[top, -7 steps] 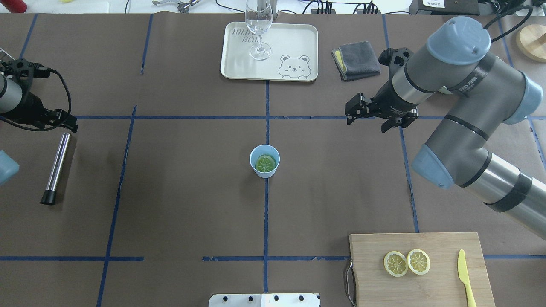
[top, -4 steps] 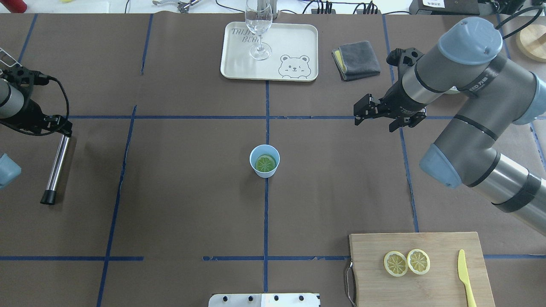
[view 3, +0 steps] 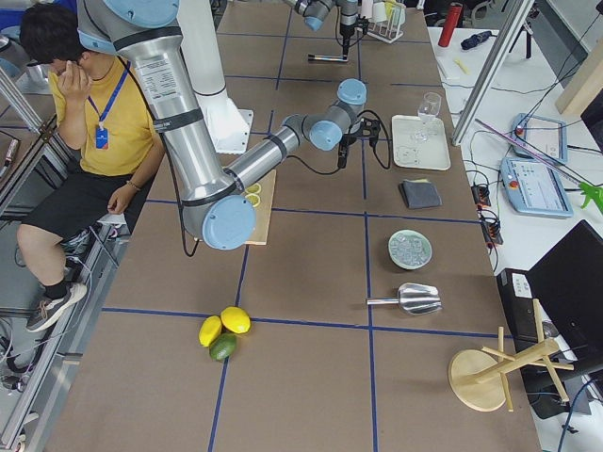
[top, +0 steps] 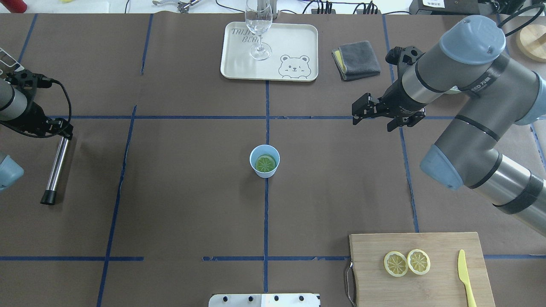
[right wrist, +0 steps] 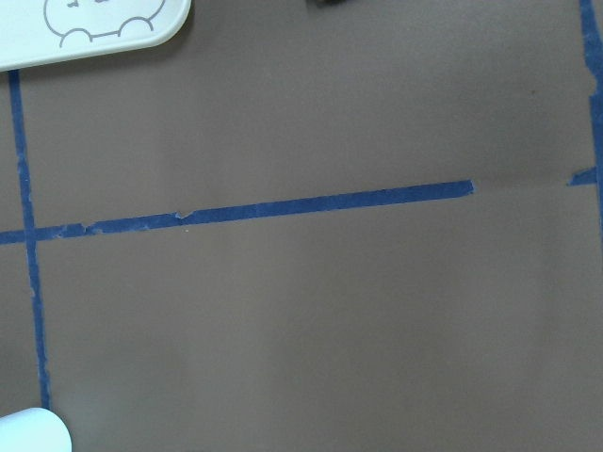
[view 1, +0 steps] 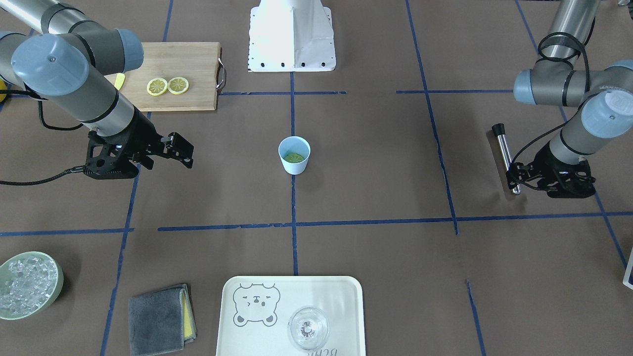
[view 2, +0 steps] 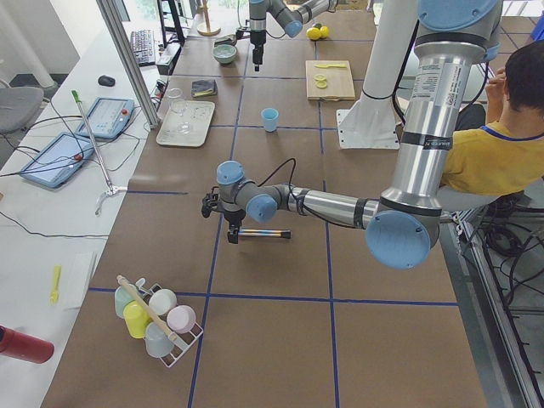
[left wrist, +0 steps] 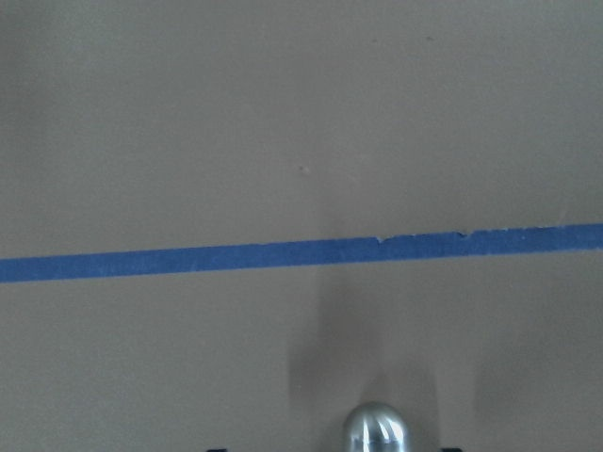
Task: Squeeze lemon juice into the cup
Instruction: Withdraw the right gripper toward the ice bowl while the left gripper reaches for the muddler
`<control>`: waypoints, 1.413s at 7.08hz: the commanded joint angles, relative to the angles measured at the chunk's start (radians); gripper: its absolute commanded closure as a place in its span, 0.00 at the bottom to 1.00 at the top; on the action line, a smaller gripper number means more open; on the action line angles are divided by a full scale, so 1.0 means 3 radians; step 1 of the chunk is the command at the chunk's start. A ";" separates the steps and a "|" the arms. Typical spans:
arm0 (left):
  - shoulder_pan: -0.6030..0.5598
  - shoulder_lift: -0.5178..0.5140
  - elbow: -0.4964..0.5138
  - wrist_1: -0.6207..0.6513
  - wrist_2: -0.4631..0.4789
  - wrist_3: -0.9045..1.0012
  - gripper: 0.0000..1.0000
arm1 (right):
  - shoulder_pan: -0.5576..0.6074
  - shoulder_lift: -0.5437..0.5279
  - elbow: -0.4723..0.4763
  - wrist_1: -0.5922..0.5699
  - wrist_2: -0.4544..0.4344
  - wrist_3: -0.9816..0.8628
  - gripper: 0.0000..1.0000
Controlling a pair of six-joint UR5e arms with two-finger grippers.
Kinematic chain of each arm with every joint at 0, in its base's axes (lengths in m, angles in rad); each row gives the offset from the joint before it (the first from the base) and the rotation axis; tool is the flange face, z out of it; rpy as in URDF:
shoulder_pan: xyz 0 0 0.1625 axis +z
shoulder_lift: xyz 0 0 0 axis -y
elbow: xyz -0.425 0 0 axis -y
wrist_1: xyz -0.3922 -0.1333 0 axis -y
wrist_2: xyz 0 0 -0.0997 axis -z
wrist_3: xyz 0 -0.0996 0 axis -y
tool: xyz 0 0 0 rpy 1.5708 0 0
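The light-blue cup (top: 253,156) (view 1: 295,167) stands upright at the table's centre. One lime slice (top: 265,163) (view 1: 294,157) lies flat inside it and looks greenish against the blue. Two lemon slices (top: 395,263) (top: 418,261) rest side by side on the wooden cutting board (top: 426,290). My right gripper (top: 356,113) (view 1: 186,151) hovers open and empty, well to the right of the cup and beyond it. My left gripper (top: 63,130) (view 1: 516,177) sits low at the far end of a metal rod (top: 56,166), open, with the rod's rounded tip (left wrist: 375,428) between its fingers.
A cream tray (top: 294,40) holding a clear glass (top: 259,25) sits at the far middle, with a grey cloth (top: 356,59) to its right. A yellow plastic knife (top: 465,273) lies on the board. A pale-green bowl of ice (view 1: 27,284) stands beyond the right arm.
The right gripper drew back to the right, away from the cup, then held. The left gripper slid a little left and down onto the rod's far end. Cup and slices stayed put.
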 commanded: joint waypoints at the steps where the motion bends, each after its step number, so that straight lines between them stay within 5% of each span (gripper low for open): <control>1: 0.0106 -0.0001 -0.0011 -0.0009 0.0009 0.0009 0.21 | -0.0005 0.0002 0.0000 0.0000 0.0000 0.0006 0.00; 3: 0.0127 -0.0006 -0.0001 -0.0004 0.0014 0.0009 0.23 | -0.0005 -0.0003 0.0005 0.0000 0.0000 0.0006 0.00; 5: 0.0137 -0.0006 -0.0001 -0.0009 0.0004 0.0009 0.63 | -0.0010 0.0002 0.0005 0.0000 0.0000 0.0006 0.00; 6: 0.0137 -0.0006 0.0005 -0.0004 0.0004 0.0009 0.73 | -0.0010 0.0002 0.0010 0.0000 0.0000 0.0011 0.00; 7: 0.0137 -0.0001 -0.0026 0.0032 -0.0011 0.0009 1.00 | -0.0010 0.0007 0.0015 0.0000 0.0000 0.0011 0.00; 9: 0.0127 0.0014 -0.0128 0.0012 -0.0007 0.0004 1.00 | -0.0010 -0.0003 0.0040 0.0000 0.0000 0.0016 0.00; 10: 0.0117 0.0035 -0.0503 0.0113 -0.0006 0.0004 1.00 | 0.0000 -0.0008 0.0106 -0.0005 0.0005 0.0016 0.00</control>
